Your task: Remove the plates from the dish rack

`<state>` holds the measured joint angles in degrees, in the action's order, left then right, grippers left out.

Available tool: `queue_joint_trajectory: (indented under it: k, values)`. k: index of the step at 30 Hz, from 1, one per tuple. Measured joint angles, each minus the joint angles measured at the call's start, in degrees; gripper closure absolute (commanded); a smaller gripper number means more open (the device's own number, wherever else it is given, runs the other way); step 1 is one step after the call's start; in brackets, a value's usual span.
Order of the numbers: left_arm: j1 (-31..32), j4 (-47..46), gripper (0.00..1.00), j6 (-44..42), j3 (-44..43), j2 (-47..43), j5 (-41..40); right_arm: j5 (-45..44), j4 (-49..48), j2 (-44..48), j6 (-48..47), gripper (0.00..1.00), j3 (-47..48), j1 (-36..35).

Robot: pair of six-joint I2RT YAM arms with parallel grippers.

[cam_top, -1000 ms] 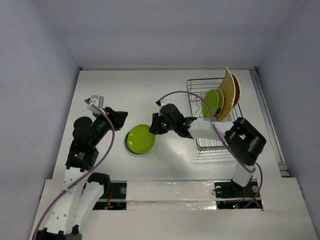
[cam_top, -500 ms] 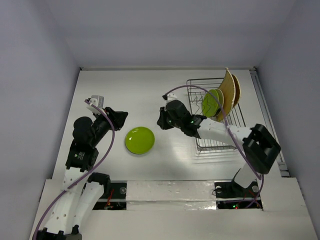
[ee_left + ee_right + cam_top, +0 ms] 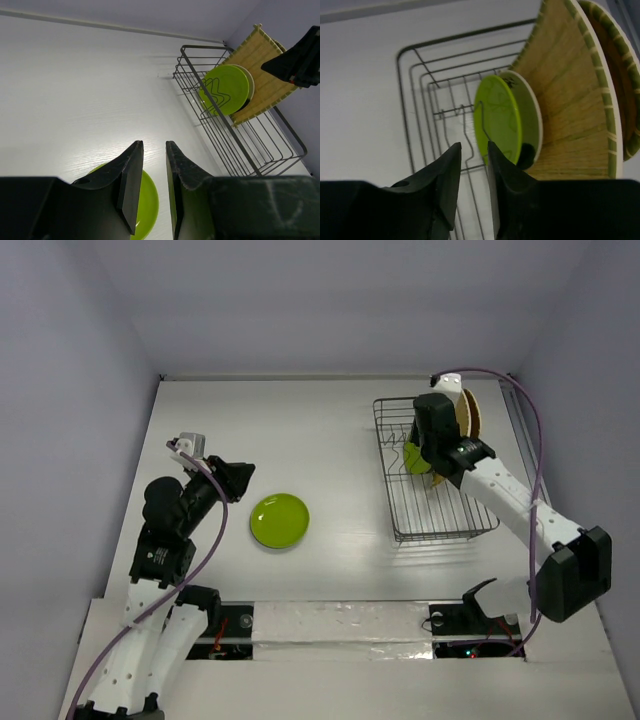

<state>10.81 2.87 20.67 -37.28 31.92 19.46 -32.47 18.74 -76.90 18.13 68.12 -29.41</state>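
The dark wire dish rack point(image 3: 440, 510) stands at the right of the table. A lime-green plate point(image 3: 497, 117) stands upright in it, a cream plate with a dark patch point(image 3: 532, 127) right behind it, then two yellow ribbed square plates point(image 3: 570, 90). My right gripper point(image 3: 425, 445) hovers over the rack's far part, jaws narrowly apart and empty point(image 3: 474, 145), close beside the lime-green plate's left edge. A second lime-green plate point(image 3: 279, 520) lies flat on the table. My left gripper point(image 3: 243, 476) is just left of it, jaws narrowly apart and empty point(image 3: 154, 145).
The left wrist view shows the rack point(image 3: 245, 150) with its plates point(image 3: 225, 90) and the right gripper's dark body point(image 3: 300, 55) above them. White walls close in the table at the back and both sides. The rack's near half holds only bare wire.
My right gripper has swung from beside the flat lime-green plate, right and back, to above the rack. The plate stays on the table. The left arm has not moved.
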Motion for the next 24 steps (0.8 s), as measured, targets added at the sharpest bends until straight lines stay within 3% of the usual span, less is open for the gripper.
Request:
queue_joint_trajectory:
  k: [22,24]
  values:
    - [0.44,0.00,0.78,-0.02,0.00,0.00,-0.02,-4.35,3.93,-14.21,-4.70,0.65,2.19,9.07]
    - [0.44,0.00,0.78,-0.02,0.00,0.11,-0.02,-4.33,3.76,-15.32,-4.90,0.71,2.29,9.11]
